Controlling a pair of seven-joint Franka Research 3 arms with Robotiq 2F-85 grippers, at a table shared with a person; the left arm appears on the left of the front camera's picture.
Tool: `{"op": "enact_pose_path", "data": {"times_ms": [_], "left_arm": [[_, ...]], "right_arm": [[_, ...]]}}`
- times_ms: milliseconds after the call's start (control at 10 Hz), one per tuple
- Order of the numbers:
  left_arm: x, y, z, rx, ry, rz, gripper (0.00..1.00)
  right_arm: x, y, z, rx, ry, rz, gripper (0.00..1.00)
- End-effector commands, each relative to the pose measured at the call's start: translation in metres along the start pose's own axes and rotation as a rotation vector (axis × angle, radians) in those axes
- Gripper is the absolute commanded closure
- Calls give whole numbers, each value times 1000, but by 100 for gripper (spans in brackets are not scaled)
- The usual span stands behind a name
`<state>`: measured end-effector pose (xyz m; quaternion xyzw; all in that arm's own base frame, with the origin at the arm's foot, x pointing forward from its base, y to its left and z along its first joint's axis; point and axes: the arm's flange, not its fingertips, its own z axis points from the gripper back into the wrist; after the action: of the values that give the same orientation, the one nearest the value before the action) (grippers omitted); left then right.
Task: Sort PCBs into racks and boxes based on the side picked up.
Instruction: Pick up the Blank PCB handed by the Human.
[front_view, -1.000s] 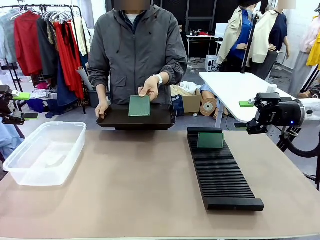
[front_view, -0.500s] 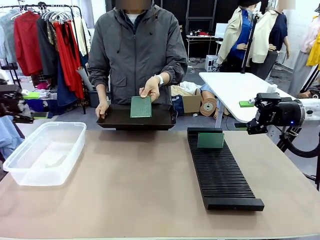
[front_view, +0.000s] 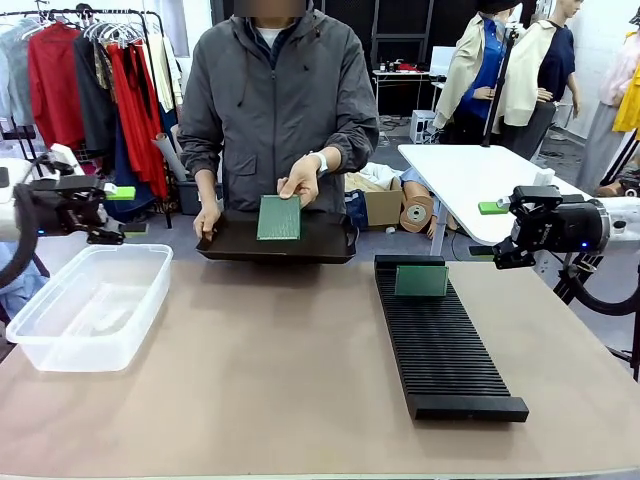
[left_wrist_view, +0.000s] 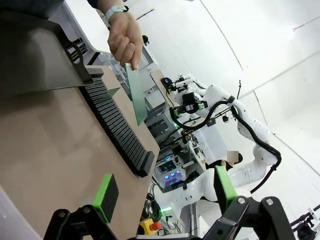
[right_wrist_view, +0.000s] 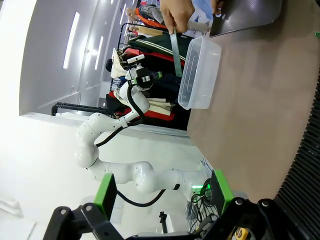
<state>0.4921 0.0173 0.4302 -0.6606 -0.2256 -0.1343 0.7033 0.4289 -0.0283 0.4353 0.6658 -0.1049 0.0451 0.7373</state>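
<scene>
Left arm has swung in from the picture's left edge over the last 0.5 s. The left tool (front_view: 113, 215) now hangs above the far end of the clear translucent rectangular plastic tub (front_view: 60, 345), green pads wide apart with nothing between them. The right tool (front_view: 490, 230) has not moved. It is near the far right corner of the tan worktop (front_view: 260, 380), pads also wide and empty.

The person's hand (front_view: 298, 178) pinches 1 small square green circuit board (front_view: 279, 217) by its top edge and holds it upright over the flat black tray (front_view: 330, 242). It has shifted slightly since 0.5 s ago. The face toward the front camera reads paler than the board in the rack. The other hand (front_view: 207, 220) grips the tray at its picture-left end, and the tray sits at the worktop's far edge.

A second green board (front_view: 421, 281) stands upright in a slot near the far end of the long narrow black ribbed rack (front_view: 445, 360), same as before. The rack lies on the right half of the worktop and the tub on the left, well apart.
</scene>
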Motion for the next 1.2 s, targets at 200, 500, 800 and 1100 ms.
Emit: {"op": "enact_pose_path", "data": {"times_ms": [200, 500, 800, 1100], "left_arm": [[30, 27, -52, -76, 74, 2, 0], [47, 54, -94, -89, 152, 17, 0], [57, 73, -126, -107, 171, 32, 0], [56, 84, -154, -97, 168, 61, 0]], "right_arm": [[0, 2, 0, 8, 2, 3, 0], [0, 2, 0, 8, 2, 3, 0], [0, 2, 0, 8, 2, 3, 0], [0, 2, 0, 8, 2, 3, 0]]}}
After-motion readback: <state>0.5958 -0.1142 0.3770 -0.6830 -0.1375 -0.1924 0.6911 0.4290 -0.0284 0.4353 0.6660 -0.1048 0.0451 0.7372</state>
